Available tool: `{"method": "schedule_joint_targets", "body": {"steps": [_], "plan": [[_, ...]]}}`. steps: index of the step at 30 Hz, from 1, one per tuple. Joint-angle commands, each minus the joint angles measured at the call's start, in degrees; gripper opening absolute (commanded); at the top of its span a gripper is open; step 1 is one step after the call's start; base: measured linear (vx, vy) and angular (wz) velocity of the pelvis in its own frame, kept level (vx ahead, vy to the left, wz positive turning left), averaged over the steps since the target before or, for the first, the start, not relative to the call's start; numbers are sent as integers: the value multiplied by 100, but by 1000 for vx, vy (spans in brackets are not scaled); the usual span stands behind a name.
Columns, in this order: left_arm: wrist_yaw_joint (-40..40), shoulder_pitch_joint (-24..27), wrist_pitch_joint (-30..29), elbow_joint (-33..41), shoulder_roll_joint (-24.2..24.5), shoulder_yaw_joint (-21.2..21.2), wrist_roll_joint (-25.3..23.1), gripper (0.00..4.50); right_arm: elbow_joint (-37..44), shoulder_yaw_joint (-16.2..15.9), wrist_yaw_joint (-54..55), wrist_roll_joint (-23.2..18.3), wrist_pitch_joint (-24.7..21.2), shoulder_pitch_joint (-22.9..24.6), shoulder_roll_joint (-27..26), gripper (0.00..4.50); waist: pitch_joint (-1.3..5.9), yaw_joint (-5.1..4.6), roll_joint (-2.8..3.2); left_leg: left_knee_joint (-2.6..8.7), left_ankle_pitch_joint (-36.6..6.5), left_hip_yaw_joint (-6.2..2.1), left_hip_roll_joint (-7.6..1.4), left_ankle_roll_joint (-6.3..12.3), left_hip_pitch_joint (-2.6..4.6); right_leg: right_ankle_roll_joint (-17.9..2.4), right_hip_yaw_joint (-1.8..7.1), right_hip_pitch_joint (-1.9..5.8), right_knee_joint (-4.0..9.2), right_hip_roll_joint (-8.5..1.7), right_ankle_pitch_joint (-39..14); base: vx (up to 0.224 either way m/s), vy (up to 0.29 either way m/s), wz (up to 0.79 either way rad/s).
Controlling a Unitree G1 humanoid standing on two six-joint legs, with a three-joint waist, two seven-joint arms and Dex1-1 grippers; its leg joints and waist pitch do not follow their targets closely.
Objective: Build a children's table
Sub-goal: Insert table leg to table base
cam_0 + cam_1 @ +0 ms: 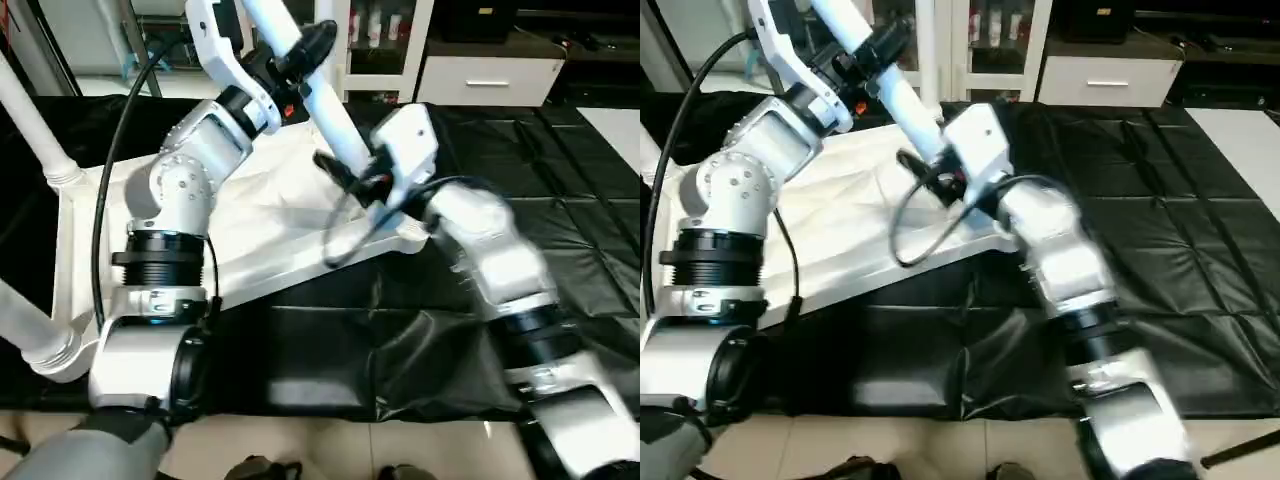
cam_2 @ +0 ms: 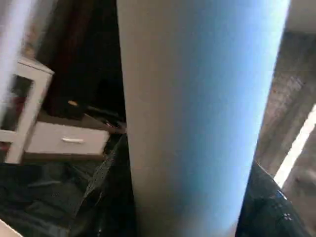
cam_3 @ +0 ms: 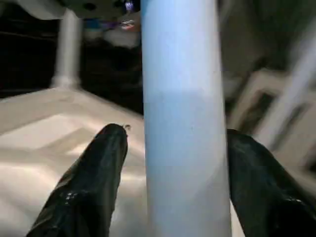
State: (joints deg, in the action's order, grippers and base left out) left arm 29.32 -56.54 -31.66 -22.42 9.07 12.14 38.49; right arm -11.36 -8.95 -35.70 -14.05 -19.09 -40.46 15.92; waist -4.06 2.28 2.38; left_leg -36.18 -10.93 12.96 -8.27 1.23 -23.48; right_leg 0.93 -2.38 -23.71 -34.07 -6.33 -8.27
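Our left gripper is clamping the leg at twelve o'clock; our right gripper is gaping around it, untouching. It could slip, as we cannot tell whether it is in the tabletop socket.

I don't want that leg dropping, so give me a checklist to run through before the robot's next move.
1. Leg between right gripper jaws: ok.
2. Right jaws closed on leg: not ok, gap shows on one side.
3. Left gripper hold higher up the leg: ok.
4. Leg's lower end in corner socket: cannot tell, hidden behind the right gripper.
5. Tabletop lying underside up: ok.
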Motion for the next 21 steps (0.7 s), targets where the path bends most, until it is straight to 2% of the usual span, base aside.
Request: {"method": "schedule_joint_targets", "body": {"steps": [1, 2, 3, 4, 5, 6, 8, 9, 10, 12, 16, 17, 18, 19, 21], "plan": [[308, -195, -218, 138, 58, -178, 110, 171, 196, 173, -380, -347, -663, -105, 161, 336, 500, -10, 61, 555, -1704, -268, -415, -169, 300, -1722, 139, 265, 230, -175, -597, 0, 0, 0], [421, -206, -252, 140, 89, -237, 107, 171, 228, 172, -562, -456, -786, -106, 290, 342, 484, -17, 24, 565, -1727, -263, -416, -187, 282, -1704, 145, 253, 255, -184, -703, 0, 0, 0], [609, -228, -308, 149, 149, -332, 83, 171, 284, 149, -878, -594, -1079, -106, 551, 362, 487, -10, 19, 557, -1768, -268, -412, -231, 285, -1666, 148, 265, 269, -205, -886, 0, 0, 0], [667, -236, -320, 152, 165, -354, 76, 171, 297, 142, -967, -624, -1169, -106, 626, 370, 487, -3, 1, 548, -1718, -275, -417, -237, 278, -1636, 159, 275, 271, -224, -971, 0, 0, 0], [766, -264, -363, 163, 195, -391, 74, 171, 283, 123, -1155, -632, -1362, -103, 828, 373, 486, 3, 10, 546, -1679, -274, -422, -246, 275, -1624, 163, 263, 275, -235, -997, 0, 0, 0], [880, -300, -422, 181, 222, -426, 76, 171, 291, 110, -1364, -669, -1640, -86, 1064, 373, 488, -3, -104, 524, -1532, -258, -422, -168, 266, -1623, 172, 277, 288, -246, -1064, 0, 0, 0], [969, -328, -484, 199, 241, -455, 85, 171, 324, 98, -1531, -745, -1891, -67, 1255, 373, 486, 17, -69, 509, -1412, -263, -422, -122, 257, -1634, 178, 279, 285, -265, -1108, 0, 0, 0], [1077, -357, -516, 223, 276, -525, 52, 171, 379, 116, -1687, -902, -2204, -47, 1416, 373, 482, 8, -122, 498, -1342, -254, -423, -67, 260, -1634, 178, 273, 297, -253, -1154, 0, 0, 0], [1077, -357, -516, 223, 276, -525, 52, 171, 379, 116, -1687, -902, -2204, -47, 1416, 373, 481, 21, -102, 495, -1295, -264, -431, -28, 247, -1633, 179, 283, 291, -268, -1232, 0, 0, 0], [1260, -363, -574, 270, 317, -595, 71, 171, 513, 28, -1975, -1041, -2493, -1, 1618, 373, 483, 4, -105, 480, -1247, -260, -430, -1, 244, -1625, 178, 272, 298, -265, -1276, 0, 0, 0], [1473, -344, -577, 271, 325, -729, 23, 171, 636, -115, -2175, -1082, -2629, 113, 1732, 373, 482, 14, -100, 472, -1214, -250, -434, 25, 253, -1617, 175, 246, 308, -252, -1347, 0, 0, 0], [1473, -344, -577, 271, 325, -729, 23, 171, 636, -115, -2175, -1082, -2629, 113, 1732, 373, 481, 17, -102, 475, -1222, -254, -437, 17, 257, -1614, 173, 243, 311, -254, -1372, 0, 0, 0], [1625, -326, -597, 316, 339, -845, -19, 171, 662, -93, -2160, -1122, -2722, 109, 1679, 373, 484, 11, -132, 475, -1231, -253, -439, 3, 255, -1612, 174, 242, 311, -251, -1393, 0, 0, 0], [1671, -322, -602, 332, 345, -882, -36, 171, 670, -83, -2155, -1136, -2753, 101, 1662, 373, 487, 23, -116, 474, -1221, -257, -436, -1, 257, -1609, 175, 241, 309, -255, -1419, 0, 0, 0], [1786, -313, -645, 382, 352, -977, -76, 170, 732, -56, -2170, -1246, -2908, 64, 1617, 373, 483, 25, -122, 479, -1226, -257, -441, -24, 260, -1600, 174, 233, 306, -249, -1443, 0, 0, 0]]}}
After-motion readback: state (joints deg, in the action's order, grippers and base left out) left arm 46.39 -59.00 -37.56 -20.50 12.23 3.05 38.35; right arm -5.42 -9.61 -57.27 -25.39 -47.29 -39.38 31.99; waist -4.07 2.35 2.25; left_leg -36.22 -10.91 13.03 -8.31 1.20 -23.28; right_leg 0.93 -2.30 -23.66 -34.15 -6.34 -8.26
